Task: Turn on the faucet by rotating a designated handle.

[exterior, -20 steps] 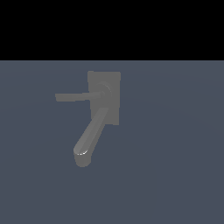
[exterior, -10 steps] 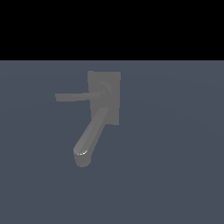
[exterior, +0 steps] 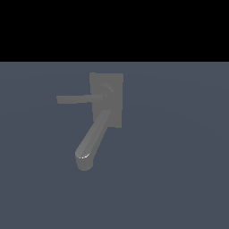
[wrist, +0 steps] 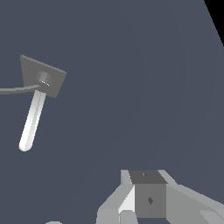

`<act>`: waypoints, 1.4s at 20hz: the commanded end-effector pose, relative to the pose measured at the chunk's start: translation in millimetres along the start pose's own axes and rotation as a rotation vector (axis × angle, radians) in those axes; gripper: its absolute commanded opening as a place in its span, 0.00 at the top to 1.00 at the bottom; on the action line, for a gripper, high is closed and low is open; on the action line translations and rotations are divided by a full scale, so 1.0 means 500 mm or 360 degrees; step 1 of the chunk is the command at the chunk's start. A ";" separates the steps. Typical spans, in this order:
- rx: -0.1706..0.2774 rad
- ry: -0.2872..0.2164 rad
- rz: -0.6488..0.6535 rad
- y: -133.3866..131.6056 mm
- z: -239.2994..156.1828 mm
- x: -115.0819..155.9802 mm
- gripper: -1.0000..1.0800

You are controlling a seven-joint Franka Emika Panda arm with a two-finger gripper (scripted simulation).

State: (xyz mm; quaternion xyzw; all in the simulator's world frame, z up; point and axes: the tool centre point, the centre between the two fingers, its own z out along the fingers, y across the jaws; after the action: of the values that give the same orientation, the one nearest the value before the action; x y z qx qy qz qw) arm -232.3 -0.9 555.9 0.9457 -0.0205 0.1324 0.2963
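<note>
The faucet (wrist: 43,78) sits well apart from the gripper (wrist: 148,199), out on a plain blue-grey surface (wrist: 131,87). Its flat base plate (wrist: 30,70) appears as a tilted dark rectangle with the round hub (wrist: 43,78) at its middle. The thick spout (wrist: 31,120) runs straight out from the base plate below the hub, brightly lit, ending in a rounded tip. The handle (wrist: 19,90), a thin dark bar, leaves the hub at a wide angle to the spout and is cut off by the frame's edge. Only grey blocky parts of the gripper show at the edge; how its jaws stand is unclear.
</note>
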 end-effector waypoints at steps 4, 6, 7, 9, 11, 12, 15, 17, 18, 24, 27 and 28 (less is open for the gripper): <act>-0.0382 0.0179 -0.0018 0.014 -0.061 0.039 1.00; -0.0519 0.0240 -0.0035 0.013 -0.084 0.054 1.00; -0.0588 0.0270 -0.0046 0.011 -0.096 0.061 1.00; -0.0723 0.0329 -0.0071 0.005 -0.120 0.077 1.00; -0.0858 0.0387 -0.0102 -0.005 -0.144 0.092 1.00; -0.0924 0.0415 -0.0120 -0.012 -0.155 0.100 1.00; -0.1121 0.0495 -0.0184 -0.037 -0.188 0.124 1.00; -0.1250 0.0546 -0.0235 -0.058 -0.207 0.141 1.00; -0.1313 0.0571 -0.0263 -0.070 -0.216 0.149 1.00; -0.1676 0.0704 -0.0469 -0.160 -0.251 0.201 1.00; -0.1844 0.0760 -0.0597 -0.216 -0.256 0.228 1.00; -0.1898 0.0778 -0.0643 -0.235 -0.255 0.236 1.00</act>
State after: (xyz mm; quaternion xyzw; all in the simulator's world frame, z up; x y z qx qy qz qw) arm -143.2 160.3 628.8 0.5741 0.1373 0.2526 0.7667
